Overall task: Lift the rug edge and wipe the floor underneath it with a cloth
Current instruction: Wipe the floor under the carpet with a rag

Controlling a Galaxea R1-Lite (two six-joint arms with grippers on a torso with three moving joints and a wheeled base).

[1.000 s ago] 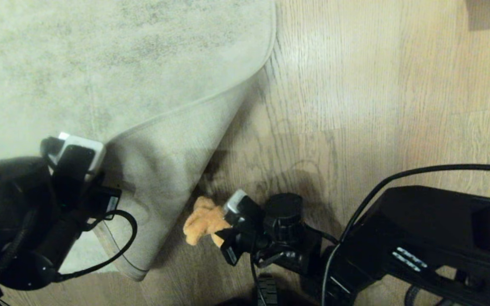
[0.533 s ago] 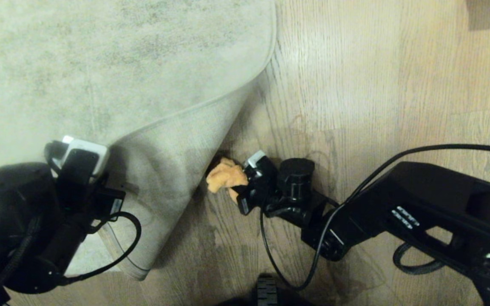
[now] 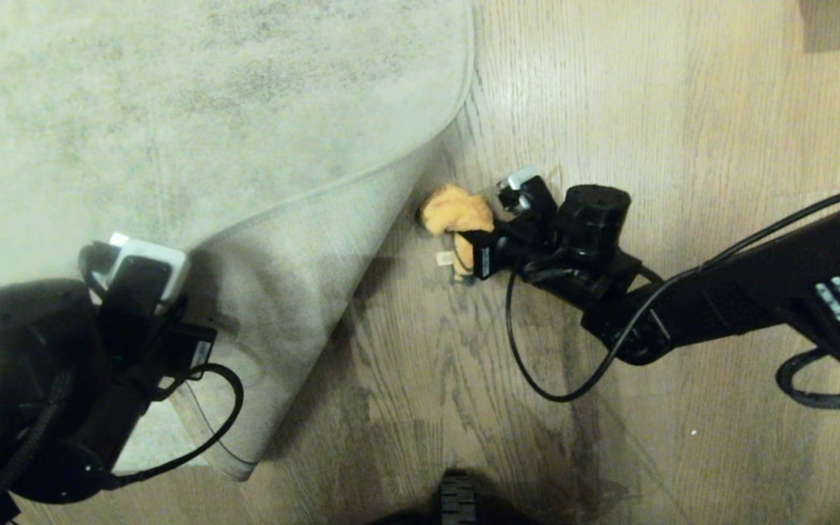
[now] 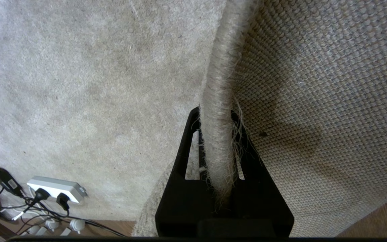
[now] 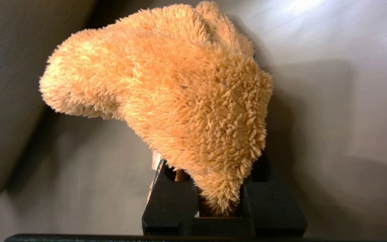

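1. Head view: cloth sits on the floor just beside the fold of the lifted rug flap, clamped in the right gripper. Right wrist view shows the jaws pinching only a low tuft of it; most of the rag bulges free. Risk: floor drag on a hard stroke could tug that tuft out.
2. Rug edge is pinched in the left gripper, flap folded back, backing up. The grip covers only the hem, with loose fibres fraying there. Risk: the flap's weight slides the hem out, and it drops onto the cloth and right arm.
3. Cloth sits right at the crease. Risk: pushing further in wedges the rag or fingers under the rug, bunching it or dragging the whole flap.
4. Floor shows dark streaks near the flap; can't tell dirt from shadow. Risk: some of the uncovered patch gets missed.
5. Right arm's cable loops low over the floor behind the wrist. Risk: a backstroke catches it.
6. Power strip with plugs lies on the rug, near its edge; no issue unless the rug gets pulled.
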